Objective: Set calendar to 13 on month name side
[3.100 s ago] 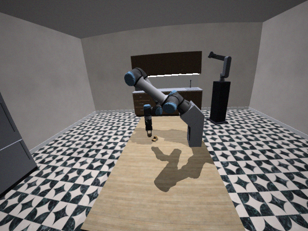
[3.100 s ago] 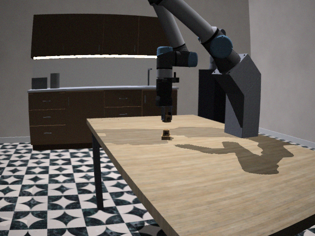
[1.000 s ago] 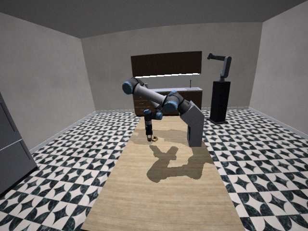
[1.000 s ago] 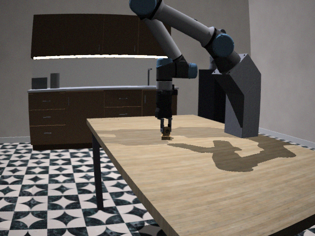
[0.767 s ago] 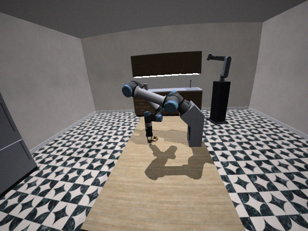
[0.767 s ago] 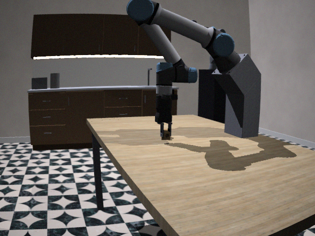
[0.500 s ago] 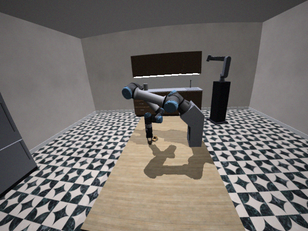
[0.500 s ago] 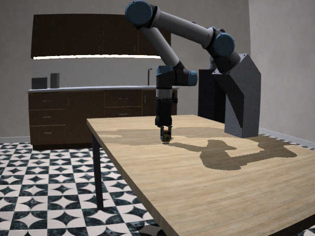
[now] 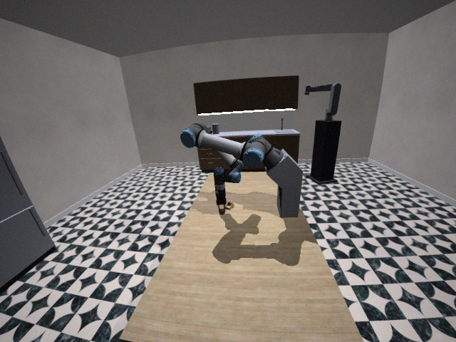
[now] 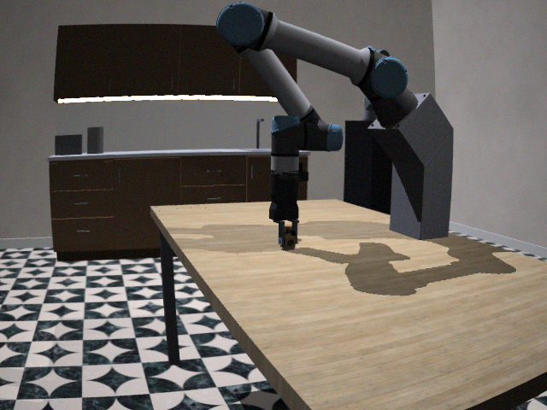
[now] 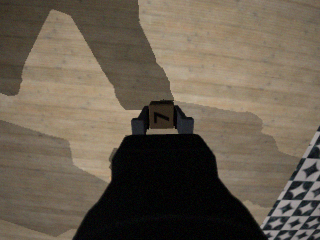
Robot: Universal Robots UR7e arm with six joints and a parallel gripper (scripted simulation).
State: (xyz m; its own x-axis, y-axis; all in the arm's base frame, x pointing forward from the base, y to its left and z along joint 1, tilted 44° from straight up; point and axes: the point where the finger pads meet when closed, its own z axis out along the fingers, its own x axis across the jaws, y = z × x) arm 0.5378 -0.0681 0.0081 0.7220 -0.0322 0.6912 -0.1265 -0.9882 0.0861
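At lower centre of top view, fingers [image 9: 219, 208] [image 10: 280, 233] pinching cube [image 9: 221, 211] [image 10: 289, 242] [image 11: 161, 117], "7" showing in wrist view; tray [image 9: 228, 206] sitting just beside, on bench [image 9: 235, 294] [image 10: 397, 330] [image 11: 225, 60]. Date 13 apparently still pending; placing, digit check, release remaining.

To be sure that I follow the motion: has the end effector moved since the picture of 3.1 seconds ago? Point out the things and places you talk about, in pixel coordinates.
Yes, the end effector [image 9: 221, 210] [image 10: 288, 239] [image 11: 161, 112] moved down, closer to the table [image 9: 239, 301] [image 10: 375, 335] [image 11: 215, 55].
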